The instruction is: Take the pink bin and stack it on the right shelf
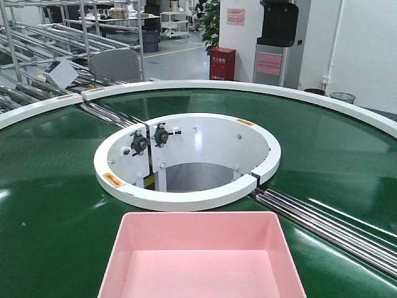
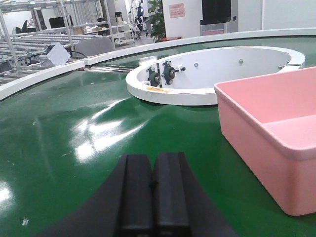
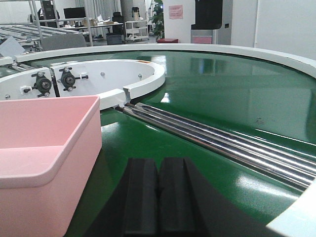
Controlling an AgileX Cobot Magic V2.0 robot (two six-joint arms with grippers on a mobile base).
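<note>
**Both claws shut and empty beside the pink bin; grasp not yet begun**

The left claw [image 2: 153, 173] has its two pads pressed together with nothing between them, and it hangs low over the green conveyor belt [image 2: 74, 148]; the right claw [image 3: 158, 175] is the same, pressed together and empty. The pink bin [image 2: 261, 143] stands on the belt between them, to the right of the left claw and to the left of the right claw; it is near to both but touched by neither. In the front view the bin is upright and empty, with its far rim just before the white ring [image 1: 186, 200] in the middle of the belt; steel rollers [image 3: 222, 143] cross the belt on the right side of the bin.

I judge that the step in hand is the approach for a two-sided grasp. To do it well, each claw should first spread, then come to its own side wall at the same height. The walls are smooth and sloping, so a pinch on the rolled rim, one pad inside and one outside, seems safer than a squeeze from outside. Both sides should close together and lift level, or the tray may tilt or slide on the glossy belt. The right shelf shows in no view; the way to it I cannot judge.
</note>
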